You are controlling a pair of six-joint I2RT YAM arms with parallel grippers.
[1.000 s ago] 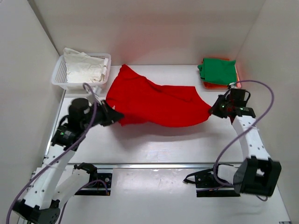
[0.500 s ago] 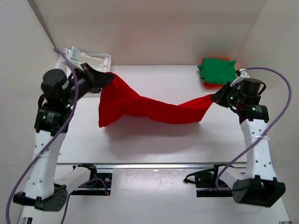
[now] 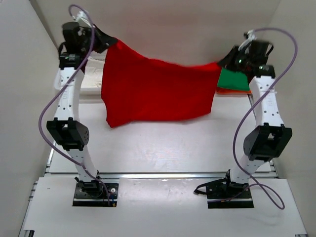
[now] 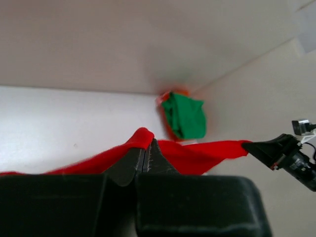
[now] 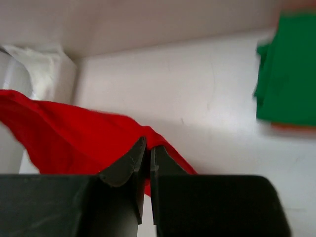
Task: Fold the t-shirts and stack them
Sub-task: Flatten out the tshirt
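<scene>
Hanging as a wide sheet above the table [image 3: 163, 143], the red t-shirt [image 3: 158, 94] was the largest thing in play. Its top edge sagged a little in the middle. That edge ran from the left gripper [image 3: 109, 42], high at the far left, to the right gripper [image 3: 222, 62], high at the far right. The lower hem appeared to hang clear of the tabletop. Both wrist views showed the fingers pressed together on a pinch of red fabric, with no gap between the tips.

The step looked to be spreading the shirt in the air before laying it flat for folding. To do that well, I judged, the two arms should draw the top edge taut and level. They should then come down together so the hem met the table first and the cloth rolled out smooth, without bunching. The hold at each corner was thin and could slip under a hard pull.

The basket [image 3: 91, 89] stood at the far left behind the left arm, largely hidden by it, and it held crumpled white cloth [image 5: 34, 53]. At the far right corner, in no container, the folded green t-shirt [image 3: 234, 80] lay on top of the orange t-shirt [image 3: 232, 91], of which only an edge showed.
</scene>
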